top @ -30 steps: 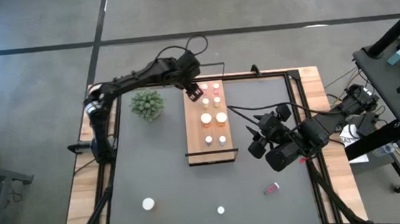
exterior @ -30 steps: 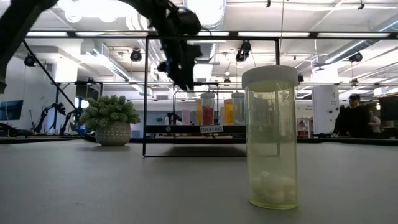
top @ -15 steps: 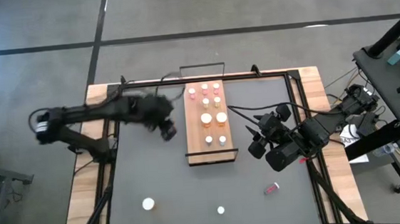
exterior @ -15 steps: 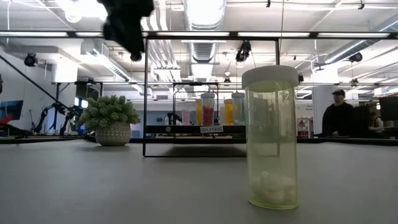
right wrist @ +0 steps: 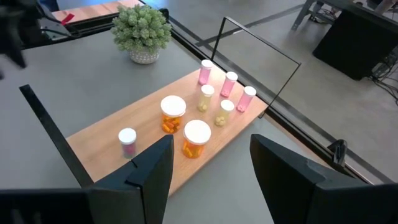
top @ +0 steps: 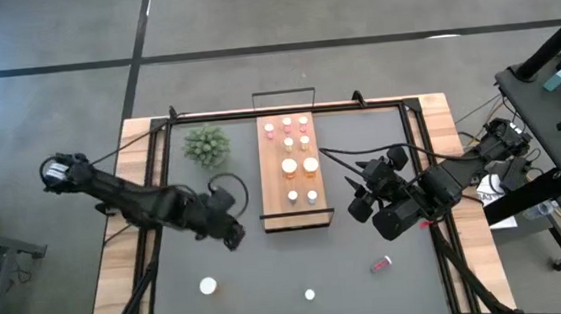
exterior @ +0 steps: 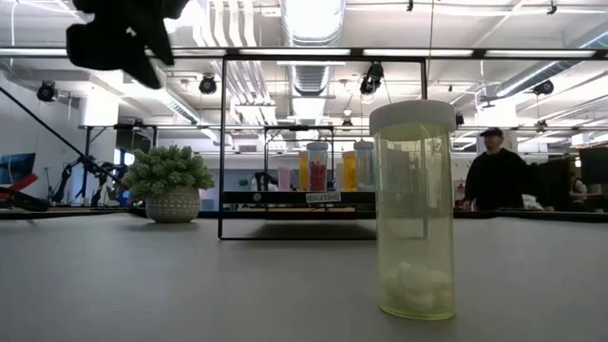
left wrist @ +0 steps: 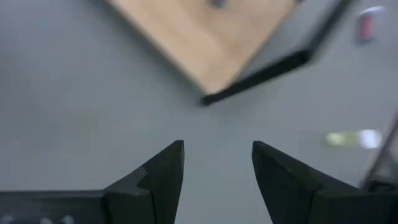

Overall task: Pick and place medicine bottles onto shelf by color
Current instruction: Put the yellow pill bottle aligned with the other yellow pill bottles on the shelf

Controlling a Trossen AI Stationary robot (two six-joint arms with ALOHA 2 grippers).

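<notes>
Your left gripper (top: 233, 236) hangs empty with parted fingers over bare mat just off the shelf (top: 275, 183) corner. Your right gripper (top: 356, 199), also parted and empty, waits beside the shelf's other long edge. Medicine bottles (right wrist: 197, 138) stand on the board; the left wrist view blurs them.

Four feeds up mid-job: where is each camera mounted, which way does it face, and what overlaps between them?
High view: overhead, straight down on the table; both arms, left gripper, right gripper, shelf.
Low view: table height, looking level across; a yellow-green bottle close up, the left arm dark at top.
Left wrist view: looks down past its open fingers at the shelf's corner.
Right wrist view: looks past its open fingers over the shelf's bottles.
Shared: high, low and right wrist views all show the plant.
</notes>
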